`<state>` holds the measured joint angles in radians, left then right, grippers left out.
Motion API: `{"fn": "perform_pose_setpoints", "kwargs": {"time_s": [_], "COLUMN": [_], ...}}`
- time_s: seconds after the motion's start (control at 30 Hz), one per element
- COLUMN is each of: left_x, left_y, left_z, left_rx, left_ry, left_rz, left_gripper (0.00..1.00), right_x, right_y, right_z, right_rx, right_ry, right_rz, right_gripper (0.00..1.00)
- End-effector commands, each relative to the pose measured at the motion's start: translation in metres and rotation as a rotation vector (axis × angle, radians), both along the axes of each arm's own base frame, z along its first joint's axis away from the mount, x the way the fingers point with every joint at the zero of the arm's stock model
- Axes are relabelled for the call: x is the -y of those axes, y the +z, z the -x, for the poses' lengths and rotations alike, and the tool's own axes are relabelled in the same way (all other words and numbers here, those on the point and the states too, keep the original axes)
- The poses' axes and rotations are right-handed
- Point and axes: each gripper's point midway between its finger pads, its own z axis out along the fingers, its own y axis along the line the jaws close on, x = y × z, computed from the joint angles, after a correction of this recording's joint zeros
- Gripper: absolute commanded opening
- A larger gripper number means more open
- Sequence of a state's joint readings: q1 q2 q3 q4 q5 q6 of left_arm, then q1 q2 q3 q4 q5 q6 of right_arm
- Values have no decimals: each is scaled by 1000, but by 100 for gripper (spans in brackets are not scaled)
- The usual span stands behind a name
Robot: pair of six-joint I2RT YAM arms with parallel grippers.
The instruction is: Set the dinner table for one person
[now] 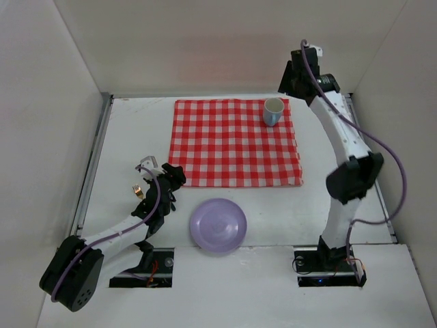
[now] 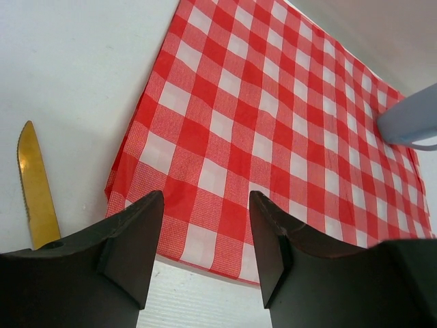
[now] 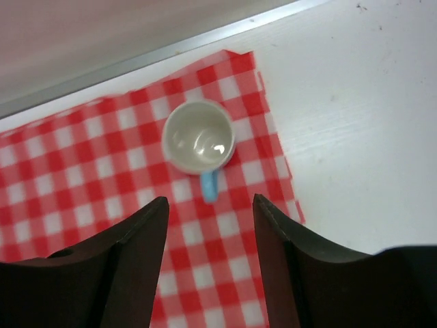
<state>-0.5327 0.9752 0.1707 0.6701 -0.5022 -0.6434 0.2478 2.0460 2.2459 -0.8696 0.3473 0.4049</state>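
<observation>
The dinner table (image 1: 130, 130) is a white tabletop with a red-checked cloth (image 1: 235, 142) at its middle. A light blue cup (image 1: 274, 111), white inside, stands upright on the cloth's far right corner. My right gripper (image 3: 210, 201) hovers open above the cloth, apart from the cup (image 3: 199, 137), which stands well below its fingertips. A purple plate (image 1: 218, 225) lies on the table in front of the cloth. My left gripper (image 2: 205, 198) is open and empty over the cloth's near left corner (image 2: 123, 184). A gold knife (image 2: 34, 188) lies on the table to its left.
A small gold piece of cutlery (image 1: 138, 190) lies left of the left gripper (image 1: 172, 179). Metal rails (image 1: 95, 157) run along the table's sides, with white walls beyond. The right arm (image 1: 348, 178) arches over the table's right side.
</observation>
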Motion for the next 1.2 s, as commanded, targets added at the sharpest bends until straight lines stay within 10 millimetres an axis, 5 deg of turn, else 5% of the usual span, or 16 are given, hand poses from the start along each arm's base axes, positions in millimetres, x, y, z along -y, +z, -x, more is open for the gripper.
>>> {"fn": "perform_pose_setpoints", "kwargs": {"time_s": [0.0,0.13,0.3,0.43,0.57,0.77,0.93,1.0,1.07,1.17], "left_x": [4,4,7,10,12,13,12,12,10,4], "left_y": [28,27,25,27,28,28,28,30,32,33], "left_z": [-10,-9,-11,-11,-11,-11,-11,-10,-9,-9], "left_rx": [83,79,71,75,78,79,78,86,93,97], "left_ry": [10,9,5,-4,-11,-16,-15,-16,-9,9], "left_rz": [33,31,23,26,24,8,-12,-8,-6,-11], "left_gripper": [51,51,51,51,51,51,51,51,51,51], "right_x": [-41,-86,-130,-148,-169,-188,-199,-200,-200,-208], "right_y": [85,55,-41,-119,-163,-206,-230,-237,-233,-199], "right_z": [47,125,226,303,362,388,386,384,383,387], "right_rx": [276,346,207,-5,-153,-264,-313,-318,-320,-276], "right_ry": [104,267,458,551,643,680,678,677,674,729], "right_rz": [-75,-210,-305,-326,-362,-352,-334,-320,-325,-392], "right_gripper": [59,52,38,53,67,66,47,32,13,10]}}
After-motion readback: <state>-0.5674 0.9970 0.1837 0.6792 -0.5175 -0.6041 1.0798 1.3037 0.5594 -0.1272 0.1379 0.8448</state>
